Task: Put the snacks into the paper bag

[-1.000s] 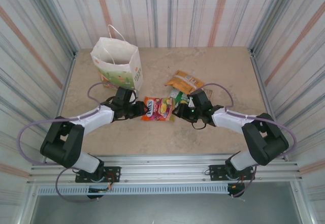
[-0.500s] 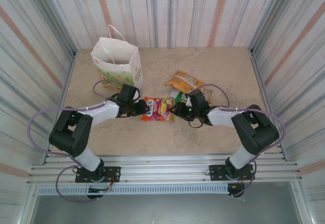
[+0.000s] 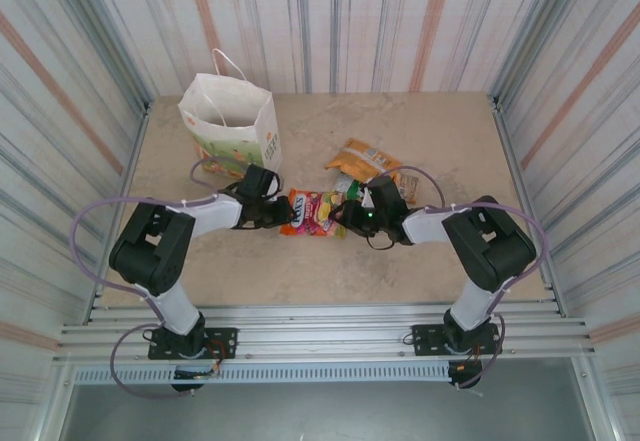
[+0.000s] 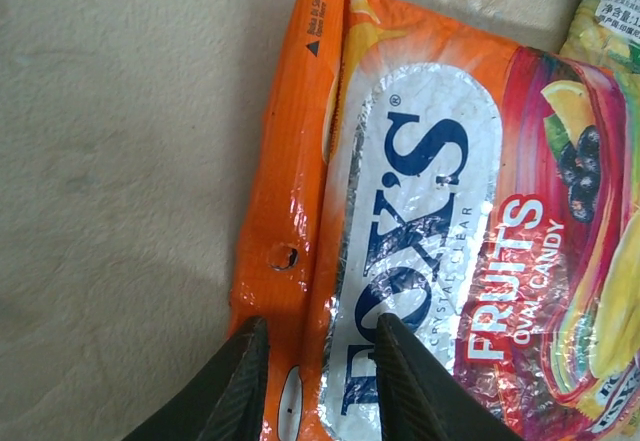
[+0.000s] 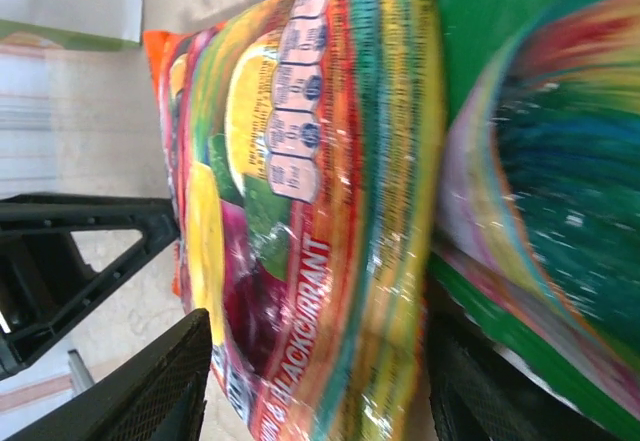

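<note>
Both arms reach low and meet at the FOX'S packet [image 4: 420,241]. The left gripper [image 4: 320,326] is narrow, astride the packet's orange seam (pinching or not, I cannot tell). The right gripper [image 5: 322,326] stands wide, the packet's other end between its fingers; grip unclear. The paper bag [image 3: 232,121] stands beyond the left fingers.

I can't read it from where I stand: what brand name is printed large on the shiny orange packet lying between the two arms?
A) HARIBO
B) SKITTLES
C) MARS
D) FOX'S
D: in the left wrist view the orange packet carries FOX'S in big blue letters on a silver oval, with FRUITS OVAL CANDY printed beside it.
</note>
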